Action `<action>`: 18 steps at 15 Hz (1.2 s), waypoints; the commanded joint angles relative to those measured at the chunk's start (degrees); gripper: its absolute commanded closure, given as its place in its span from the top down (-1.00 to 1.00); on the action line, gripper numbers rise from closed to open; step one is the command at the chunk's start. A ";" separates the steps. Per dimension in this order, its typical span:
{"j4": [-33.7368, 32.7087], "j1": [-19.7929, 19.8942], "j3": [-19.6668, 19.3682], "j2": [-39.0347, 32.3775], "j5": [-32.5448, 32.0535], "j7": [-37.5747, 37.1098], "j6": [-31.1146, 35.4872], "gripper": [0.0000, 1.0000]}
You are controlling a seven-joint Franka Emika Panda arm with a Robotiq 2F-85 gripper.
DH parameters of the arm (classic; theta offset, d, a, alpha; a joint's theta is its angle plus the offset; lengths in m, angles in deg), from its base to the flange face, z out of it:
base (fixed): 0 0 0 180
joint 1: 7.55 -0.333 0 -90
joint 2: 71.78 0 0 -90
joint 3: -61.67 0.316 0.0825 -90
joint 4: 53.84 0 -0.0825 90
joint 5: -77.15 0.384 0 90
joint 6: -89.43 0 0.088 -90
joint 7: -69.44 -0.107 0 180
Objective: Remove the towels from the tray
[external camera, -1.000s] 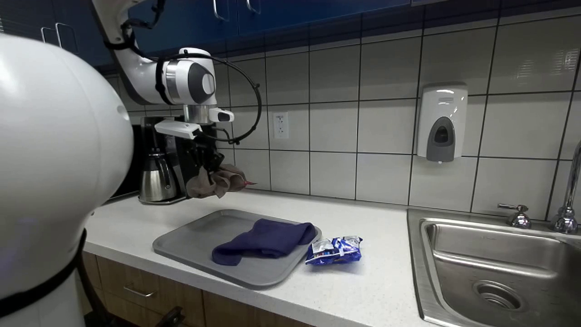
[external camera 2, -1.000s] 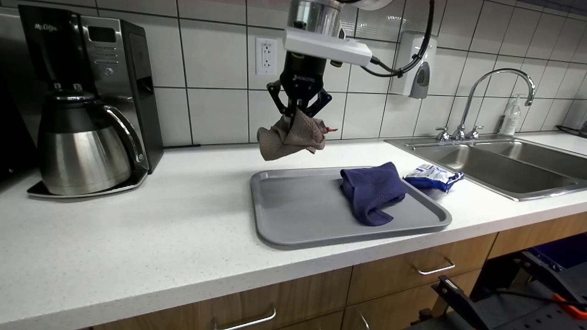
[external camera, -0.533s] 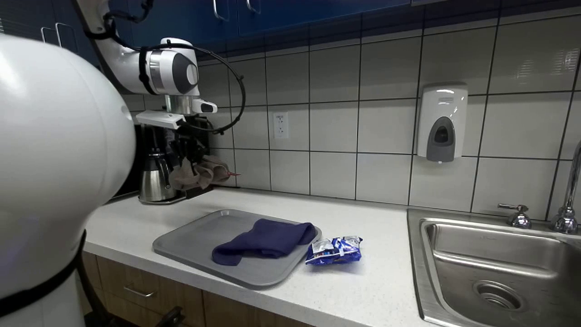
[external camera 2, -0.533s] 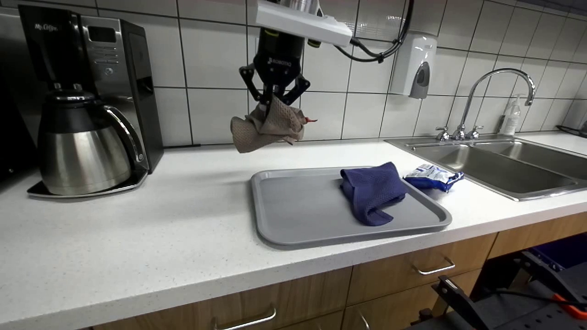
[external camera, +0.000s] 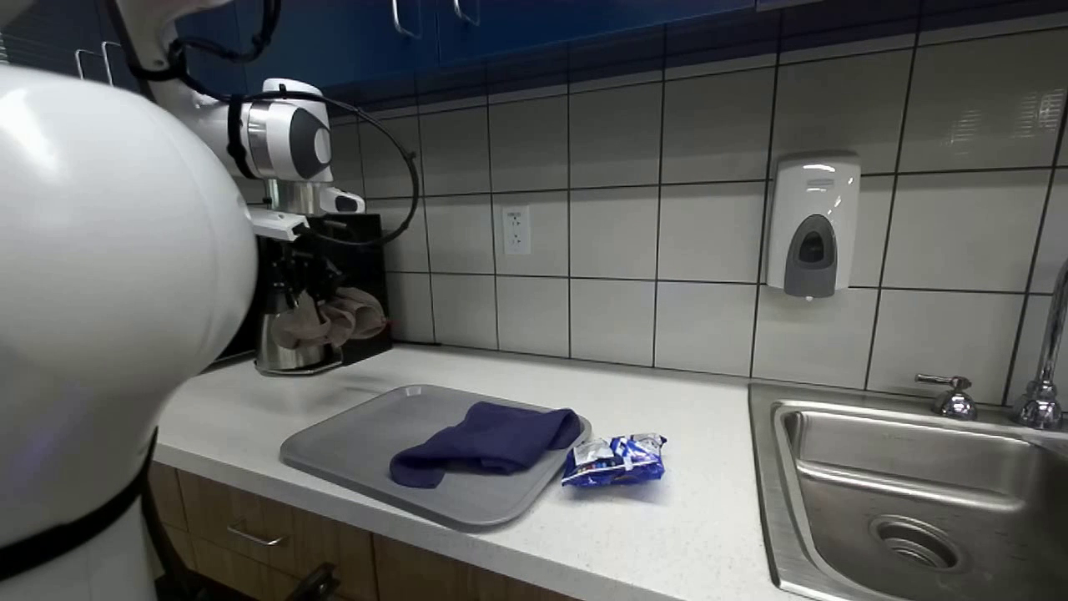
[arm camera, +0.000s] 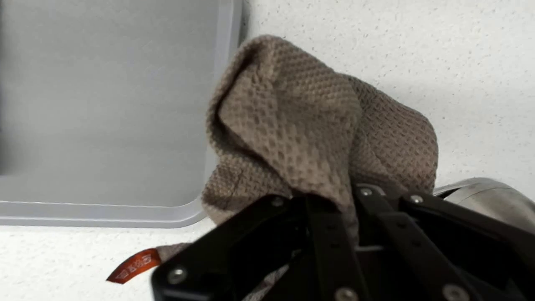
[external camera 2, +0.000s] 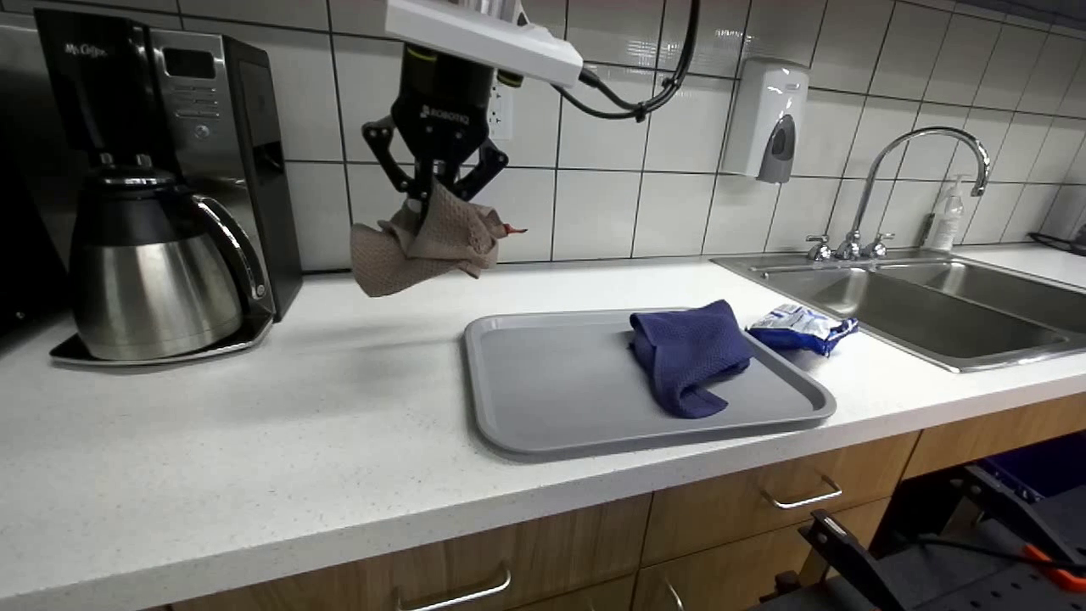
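Note:
My gripper [external camera 2: 427,202] is shut on the grey-brown towel [external camera 2: 424,248], which hangs bunched in the air over the counter, between the coffee maker and the tray [external camera 2: 551,382]. Folds of this towel [arm camera: 292,121] hide the fingertips in the wrist view, and a red tag [arm camera: 136,264] sticks out at one side. The navy towel [external camera 2: 691,361] lies crumpled on the tray, towards the end by the packet, in both exterior views. In the wrist view the bare end of the tray [arm camera: 108,104] shows at left, below the held towel's level.
A coffee maker with a steel carafe [external camera 2: 157,280] stands beside the held towel. A shiny blue-and-white packet [external camera 2: 802,329] touches or nearly touches the tray's far end. Beyond it is a steel sink [external camera 2: 959,361]. The tiled wall [external camera 2: 594,204] rises behind the counter.
The gripper has carried the grey-brown towel away from the tray towards the coffee maker, rising a little. The tray, navy towel and packet have stayed put.

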 commanded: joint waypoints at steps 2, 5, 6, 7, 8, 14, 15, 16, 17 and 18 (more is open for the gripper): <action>-6.98 -2.37 0.89 -5.58 -0.34 -0.64 -2.57 -0.96; -10.01 -3.78 0.61 -9.67 -0.16 -0.03 -2.21 -0.96; -10.84 -4.12 0.46 -11.02 -0.02 0.11 -2.18 -0.96; -11.72 -4.43 0.32 -12.48 0.07 0.30 -2.25 -0.96; -12.28 -4.72 0.18 -13.66 0.05 0.46 -2.14 -0.96; -16.10 -5.59 -0.60 -20.34 0.57 1.49 -2.21 -0.96; -16.63 -5.69 -0.78 -21.14 0.67 1.57 -2.26 -0.96; -16.84 -5.66 -0.80 -21.68 0.89 1.89 -2.27 -0.96; -17.21 -5.74 -0.94 -22.29 0.86 1.91 -2.31 -0.96; -17.46 -5.74 -0.99 -22.78 0.93 2.06 -2.28 -0.96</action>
